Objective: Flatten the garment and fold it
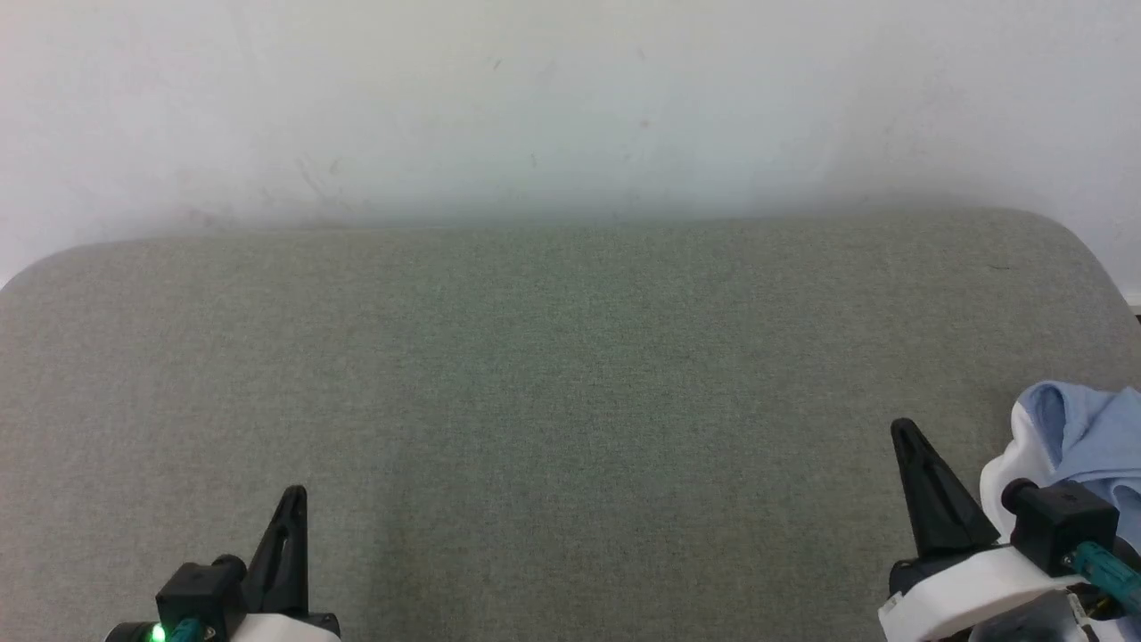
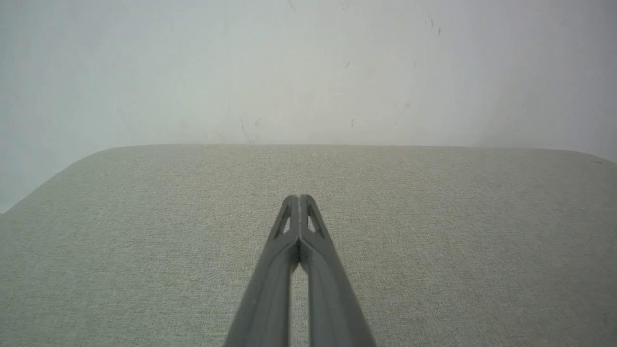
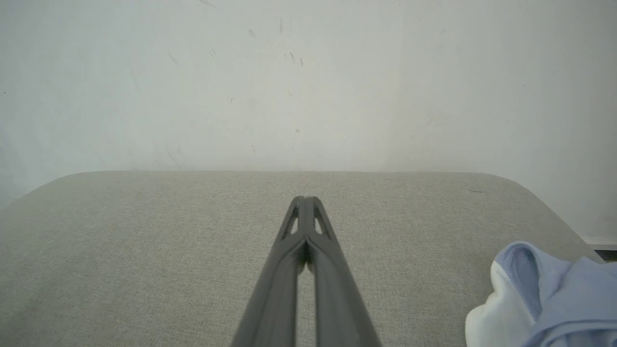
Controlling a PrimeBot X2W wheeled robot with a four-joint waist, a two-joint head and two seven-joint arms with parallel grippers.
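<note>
The garment (image 1: 1083,441) is a light blue knit shirt with a white panel, bunched up at the right edge of the grey fabric surface (image 1: 553,374); the right wrist view has it at the lower right (image 3: 554,299). My right gripper (image 1: 902,430) hovers just left of it, shut and empty, its fingertips pressed together (image 3: 305,198). My left gripper (image 1: 296,492) is low at the near left, far from the garment, also shut on nothing (image 2: 299,196).
A pale, scuffed wall (image 1: 570,107) rises right behind the surface's far edge. The surface has rounded far corners, and its right edge (image 1: 1110,267) runs close past the garment.
</note>
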